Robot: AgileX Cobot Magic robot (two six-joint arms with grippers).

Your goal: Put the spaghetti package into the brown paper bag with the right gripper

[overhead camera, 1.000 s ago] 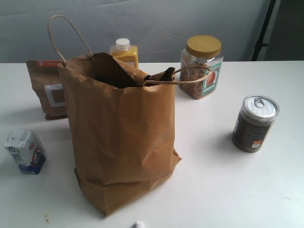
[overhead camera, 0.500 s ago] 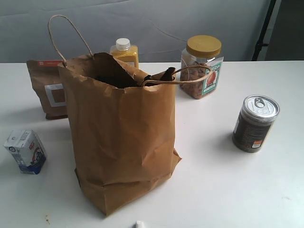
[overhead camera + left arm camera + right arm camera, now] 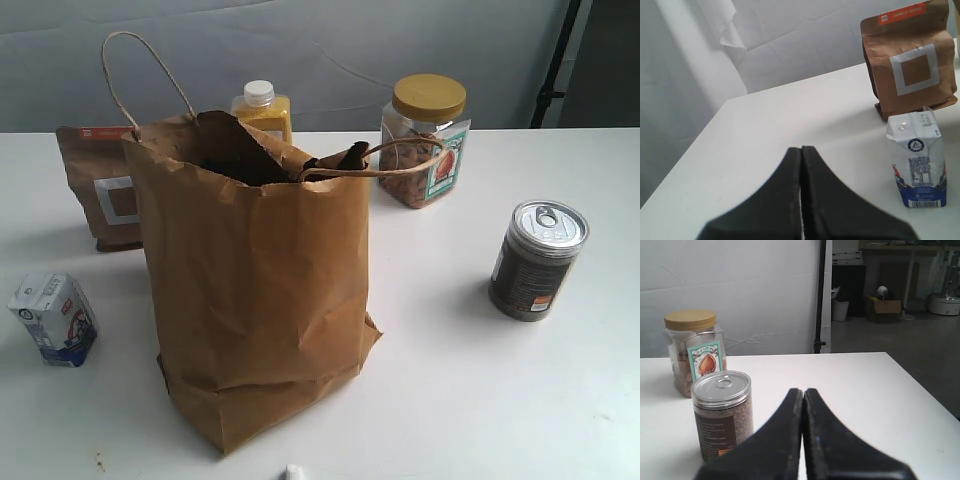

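At table (image 3: 480, 400) centre, the paper bag (image 3: 255, 290) stands upright, mouth open, crinkled.

1. Spaghetti package (image 3: 347, 157): only a dark end shows, poking up at the bag's mouth on the right side. The rest is hidden inside the bag; lettering can't be read.
2. Bag handles: the rear handle (image 3: 140, 60) stands up. The front handle (image 3: 405, 158) droops sideways beside the dark end and overlaps the jar in the exterior view.
3. Right gripper (image 3: 803, 391): fingers pressed together, nothing between them, well above the table. Ahead of it stand the can (image 3: 721, 412) and, farther back, the jar (image 3: 692, 350) w/ yellow lid.
4. Left gripper (image 3: 801, 149): fingers together, empty. Ahead of it, the small carton (image 3: 917, 160) stands just in front of the pouch (image 3: 910, 60).
5. Behind the bag: a bottle (image 3: 263, 108) w/ white cap, partly hidden by the bag's rim.
6. Neither gripper appears in the exterior view.
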